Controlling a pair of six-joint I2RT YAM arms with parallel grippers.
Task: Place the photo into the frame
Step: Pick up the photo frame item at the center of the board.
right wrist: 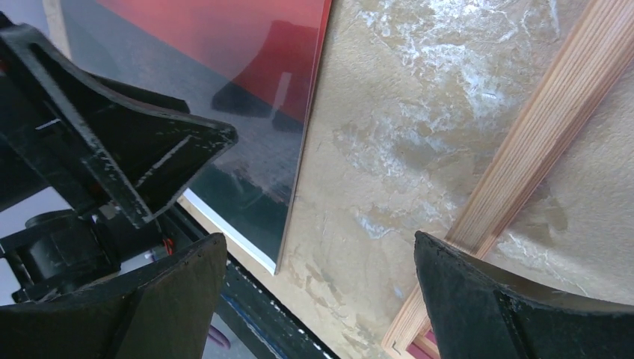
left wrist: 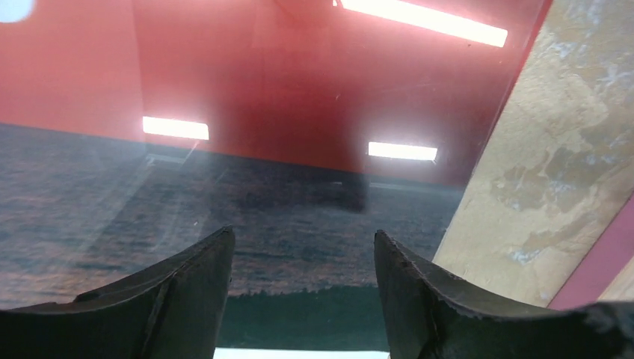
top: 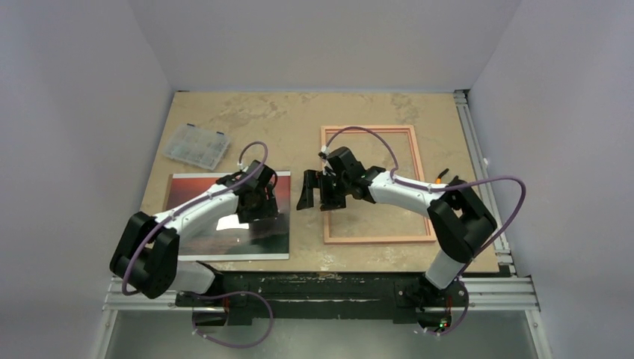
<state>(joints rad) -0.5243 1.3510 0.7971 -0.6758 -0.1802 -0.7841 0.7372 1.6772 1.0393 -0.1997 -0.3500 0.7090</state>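
Two arms over a tan mottled tabletop (top: 299, 120), plain grey walls (top: 321, 37) around it, alu rails (top: 508, 299) along near + right edges, clear organiser box (top: 196, 146) at far left. Left gripper (top: 254, 203): jaws apart, nothing btwn them, tips low over the photo (top: 191, 191); can't tell if touching. Photo lies flat, face up, directly under both left jaws: dark sea below the tips, red sky ahead of them, photo's edge just outboard of the jaw on the frame side. Right gripper (top: 318, 191): jaws wide apart, empty, bare table btwn them. Photo's edge sits just outside one right jaw, a rail of the frame (top: 381, 239) runs under the other. Frame flat on table, apart from photo, strip of tabletop btwn.
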